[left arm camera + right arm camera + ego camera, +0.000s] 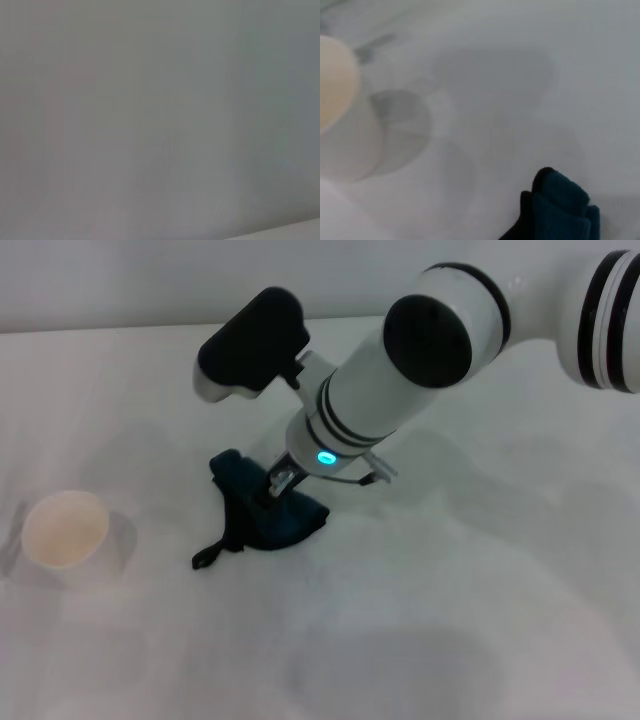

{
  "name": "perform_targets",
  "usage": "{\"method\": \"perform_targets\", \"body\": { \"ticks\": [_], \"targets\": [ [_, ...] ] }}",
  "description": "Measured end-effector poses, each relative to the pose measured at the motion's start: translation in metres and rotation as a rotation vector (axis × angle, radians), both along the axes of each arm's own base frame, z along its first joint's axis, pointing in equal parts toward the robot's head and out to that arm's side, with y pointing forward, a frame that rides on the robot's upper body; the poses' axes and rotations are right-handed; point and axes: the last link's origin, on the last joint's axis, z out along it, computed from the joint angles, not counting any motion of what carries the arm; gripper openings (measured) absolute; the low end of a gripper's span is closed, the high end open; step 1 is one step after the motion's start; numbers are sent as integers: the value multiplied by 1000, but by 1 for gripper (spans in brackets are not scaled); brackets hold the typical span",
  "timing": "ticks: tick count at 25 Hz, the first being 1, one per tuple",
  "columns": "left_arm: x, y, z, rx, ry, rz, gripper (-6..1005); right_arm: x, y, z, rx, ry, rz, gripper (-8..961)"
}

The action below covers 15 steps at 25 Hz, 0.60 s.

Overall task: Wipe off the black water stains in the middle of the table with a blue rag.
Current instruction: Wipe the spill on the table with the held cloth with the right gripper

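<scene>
We see the white surface (480, 620) spread wide, and over its middle our right arm reaches down so that the right gripper (283, 480) pinches the blue rag (265, 512), which lies bunched on the surface with its black strap (212, 552) trailing toward us. A white paper cup (66, 530) stands well apart to the left of the rag. We cannot make out any black stain around the rag, and our left gripper is nowhere in sight.

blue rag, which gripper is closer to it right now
Right. The right gripper is down on the blue rag in the middle of the table. The left gripper is out of sight; its wrist camera shows only a blank grey surface.
</scene>
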Motion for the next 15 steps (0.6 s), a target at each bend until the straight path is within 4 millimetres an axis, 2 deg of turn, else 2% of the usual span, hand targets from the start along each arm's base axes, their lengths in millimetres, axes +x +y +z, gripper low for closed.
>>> {"method": "perform_targets", "body": {
  "ticks": [15],
  "targets": [
    [-2, -2, 1, 9, -4, 10, 875, 23, 31, 33, 130, -76, -107, 81]
  ]
}}
